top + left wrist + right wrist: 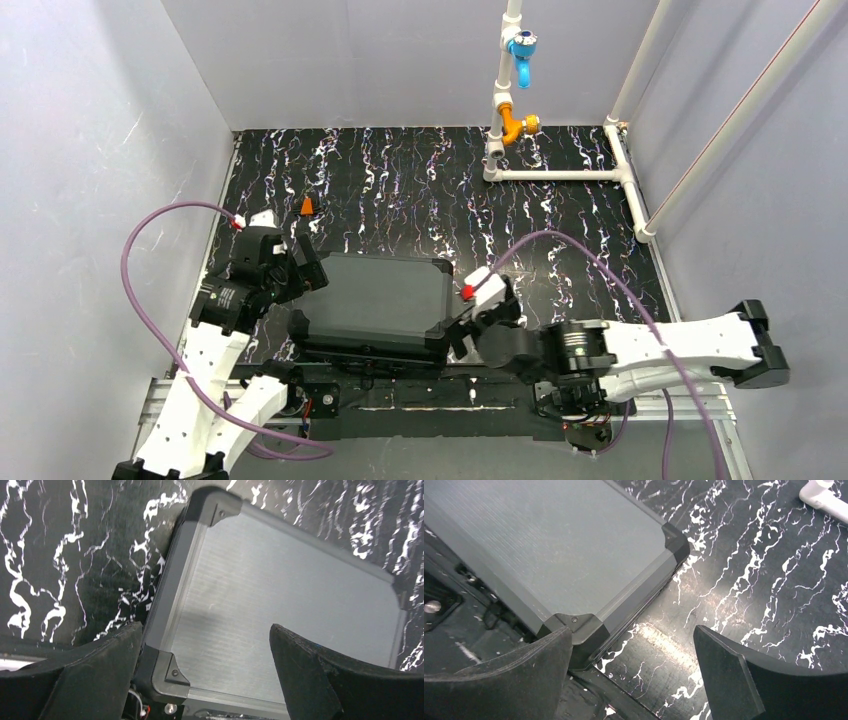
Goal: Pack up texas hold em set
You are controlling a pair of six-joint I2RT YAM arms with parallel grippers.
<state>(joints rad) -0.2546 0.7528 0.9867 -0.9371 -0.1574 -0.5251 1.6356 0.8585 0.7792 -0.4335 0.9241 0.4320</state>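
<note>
The black briefcase (380, 295) lies near the front of the mat with its grey ribbed lid down; I cannot tell if it is latched. The chip stacks, blue discs and dice are hidden. My left gripper (305, 268) is open at the case's left side; in the left wrist view (205, 645) one finger (100, 665) is outside the corner (167, 672) and the other is over the lid (280, 570). My right gripper (455, 325) is open at the right front corner; in the right wrist view (634, 650) its left finger (524, 670) is against that corner (579, 627).
A small orange cone (307, 206) stands on the mat behind the case's left end. A white pipe frame (560, 175) with blue and orange fittings stands at the back right. Grey walls close in the left, back and right. A metal rail (440, 395) runs along the front.
</note>
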